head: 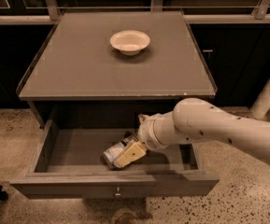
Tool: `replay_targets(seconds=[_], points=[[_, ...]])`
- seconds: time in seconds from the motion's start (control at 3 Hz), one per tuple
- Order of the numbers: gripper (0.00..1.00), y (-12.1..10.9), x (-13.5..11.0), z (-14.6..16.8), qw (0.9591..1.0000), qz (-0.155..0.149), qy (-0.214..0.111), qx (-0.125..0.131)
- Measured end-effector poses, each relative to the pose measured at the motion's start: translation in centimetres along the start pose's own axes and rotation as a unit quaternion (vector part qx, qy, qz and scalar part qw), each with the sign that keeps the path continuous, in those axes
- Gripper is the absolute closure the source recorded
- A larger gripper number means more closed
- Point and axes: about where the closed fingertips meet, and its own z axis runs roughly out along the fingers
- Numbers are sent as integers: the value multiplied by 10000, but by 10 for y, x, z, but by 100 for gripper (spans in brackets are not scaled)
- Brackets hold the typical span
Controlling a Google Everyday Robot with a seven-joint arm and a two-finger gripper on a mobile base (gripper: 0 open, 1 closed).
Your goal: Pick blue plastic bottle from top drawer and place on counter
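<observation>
Drawer (69, 185) pulled open, bottle (114, 152) lying on its side inside near the middle, claw (128, 154) down over it, grip cannot be told, bowl (130, 42) on surface (78, 66) above

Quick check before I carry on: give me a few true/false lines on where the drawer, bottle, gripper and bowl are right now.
1. The top drawer is pulled open. True.
2. The bottle stands on the counter. False: it lies on its side inside the drawer.
3. The gripper is down in the drawer, at the bottle. True.
4. The bowl is in the drawer beside the bottle. False: it sits on the counter, toward the back.
</observation>
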Motion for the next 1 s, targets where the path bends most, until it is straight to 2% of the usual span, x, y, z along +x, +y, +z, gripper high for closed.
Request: replay_targets(seconds=[0.33, 1.0], points=[[0, -2, 5, -1, 9999, 41, 37, 101], [0, -18, 7, 39, 9998, 70, -76, 162]])
